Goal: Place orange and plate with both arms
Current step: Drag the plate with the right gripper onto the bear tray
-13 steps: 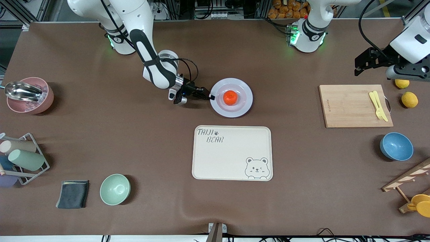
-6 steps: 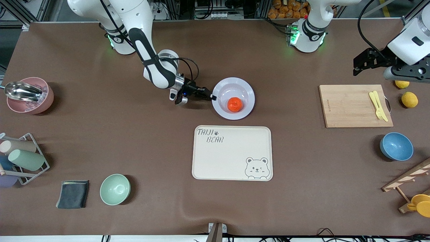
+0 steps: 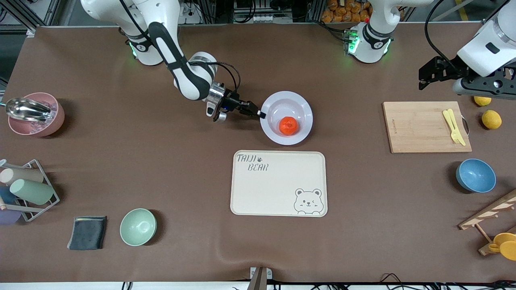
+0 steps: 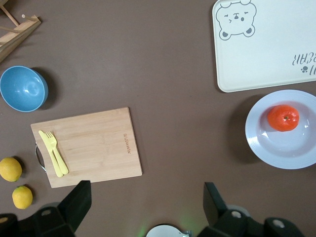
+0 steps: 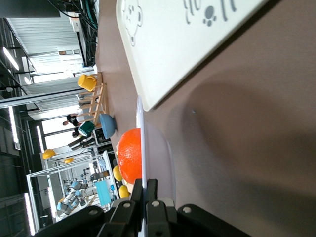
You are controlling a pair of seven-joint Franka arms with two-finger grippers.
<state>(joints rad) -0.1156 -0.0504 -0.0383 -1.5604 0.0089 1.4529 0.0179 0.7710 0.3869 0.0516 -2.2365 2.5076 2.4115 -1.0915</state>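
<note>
The pale lavender plate (image 3: 286,117) hangs tilted a little above the table, just past the tray's edge on the robots' side. My right gripper (image 3: 260,114) is shut on the plate's rim at the right arm's end. The orange (image 3: 288,125) has rolled to the lower part of the plate's dish. In the right wrist view the thin plate (image 5: 142,148) edge runs between the fingers (image 5: 149,193), with the orange (image 5: 130,155) beside it. The left wrist view shows the plate (image 4: 285,129) and orange (image 4: 283,117) from above. My left gripper (image 3: 421,80) waits open, high over the table near the cutting board.
The cream bear-print tray (image 3: 278,183) lies nearer the front camera than the plate. A wooden cutting board (image 3: 426,127) with a yellow fork, two lemons (image 3: 491,119) and a blue bowl (image 3: 475,175) sit toward the left arm's end. A green bowl (image 3: 138,226), cloth and pink bowl lie toward the right arm's end.
My right gripper has lifted the plate by its rim, tilting it and carrying it toward the left arm's end; the orange rolled from the centre to the lower side. The left arm barely moved.
</note>
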